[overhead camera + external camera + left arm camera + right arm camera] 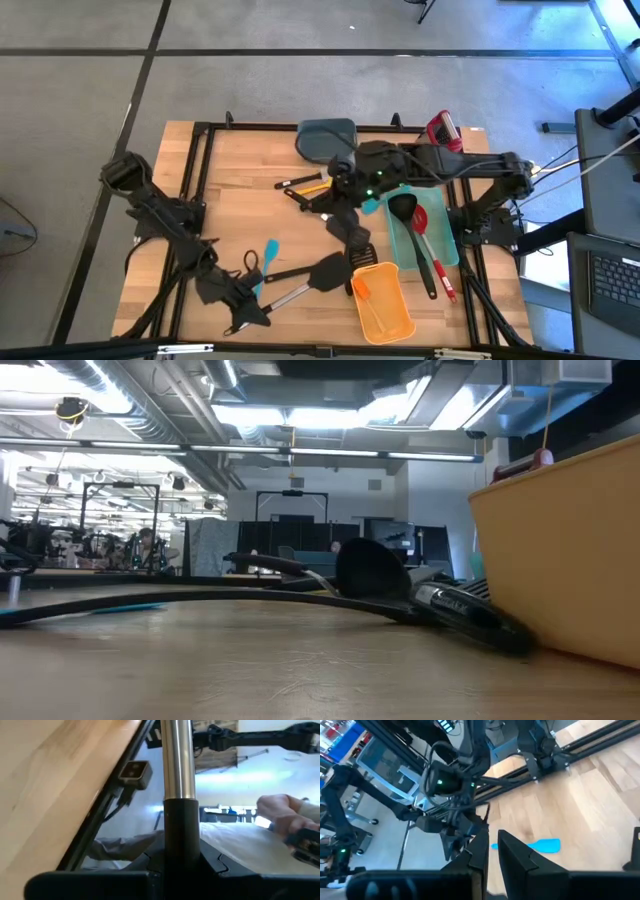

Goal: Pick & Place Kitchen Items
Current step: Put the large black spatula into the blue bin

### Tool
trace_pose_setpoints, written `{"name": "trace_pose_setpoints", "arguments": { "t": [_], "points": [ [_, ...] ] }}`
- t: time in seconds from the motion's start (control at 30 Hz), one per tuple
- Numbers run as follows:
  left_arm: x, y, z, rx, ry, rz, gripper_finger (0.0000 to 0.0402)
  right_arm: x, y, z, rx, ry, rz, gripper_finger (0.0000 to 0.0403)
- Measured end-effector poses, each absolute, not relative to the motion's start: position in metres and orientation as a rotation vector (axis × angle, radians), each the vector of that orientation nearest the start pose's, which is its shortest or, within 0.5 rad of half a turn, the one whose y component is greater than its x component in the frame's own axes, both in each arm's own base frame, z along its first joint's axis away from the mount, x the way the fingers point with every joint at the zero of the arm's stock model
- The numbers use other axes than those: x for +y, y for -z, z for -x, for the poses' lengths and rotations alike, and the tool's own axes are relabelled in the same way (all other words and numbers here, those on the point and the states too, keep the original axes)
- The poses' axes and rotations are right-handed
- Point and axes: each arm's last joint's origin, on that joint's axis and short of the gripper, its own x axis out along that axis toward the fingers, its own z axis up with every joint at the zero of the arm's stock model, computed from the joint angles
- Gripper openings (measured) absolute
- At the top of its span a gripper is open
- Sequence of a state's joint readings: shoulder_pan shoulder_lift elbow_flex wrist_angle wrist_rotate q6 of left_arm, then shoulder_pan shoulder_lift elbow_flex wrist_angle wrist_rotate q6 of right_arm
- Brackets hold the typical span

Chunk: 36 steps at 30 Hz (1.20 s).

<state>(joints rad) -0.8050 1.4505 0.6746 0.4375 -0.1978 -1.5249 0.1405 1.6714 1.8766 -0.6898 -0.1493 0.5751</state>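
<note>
My left gripper (243,308) is well above the table's near left, shut on a metal-shafted black turner (322,273). My right gripper (347,232) points more sideways than down over the table's middle, above a black slotted turner (361,251). Its fingers (520,855) are nearly together, and I see nothing between them. A teal spatula (270,250) lies flat between the arms and also shows in the right wrist view (545,845). A black ladle (404,208) and a red-trimmed utensil (432,255) lie in a teal tray (448,245). An orange spatula (366,292) lies in an orange bin (392,318). My left gripper pinches the turner's black handle (182,835) between its two fingers, near the handle's free end. The fingers come in well above the table from its near left and lie along the handle. The metal shaft (177,760) runs on ahead to the head (325,270), which is well above the table.
A grey-blue bin (326,138) and a red item (445,130) stand at the far edge. Yellow- and black-handled utensils (305,185) lie left of my right arm. The low view shows the orange bin (560,550) close on the right. A person's hand (285,815) shows beyond the table.
</note>
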Motion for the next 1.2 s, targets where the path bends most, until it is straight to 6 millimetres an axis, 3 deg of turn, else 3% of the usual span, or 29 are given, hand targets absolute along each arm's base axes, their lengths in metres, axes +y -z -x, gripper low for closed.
{"name": "trace_pose_setpoints", "arguments": {
  "t": [0.23,0.57,0.87,1.2],
  "points": [
    [-0.160,-0.211,-0.224,0.690,0.260,1.242,0.0046,0.082,-0.426,-0.336,0.650,-0.070,-0.489,0.0043],
    [-0.075,-0.205,-0.224,0.760,0.266,1.248,0.0046,0.123,-0.420,-0.314,0.701,0.013,-0.362,0.0043],
    [0.002,-0.205,-0.222,0.774,0.310,1.238,0.0046,0.118,-0.417,-0.313,0.726,0.064,-0.377,0.0043],
    [0.082,-0.202,-0.203,0.638,0.358,1.271,0.0046,0.085,-0.418,-0.324,0.686,0.200,-0.469,0.0043]
  ]
}}
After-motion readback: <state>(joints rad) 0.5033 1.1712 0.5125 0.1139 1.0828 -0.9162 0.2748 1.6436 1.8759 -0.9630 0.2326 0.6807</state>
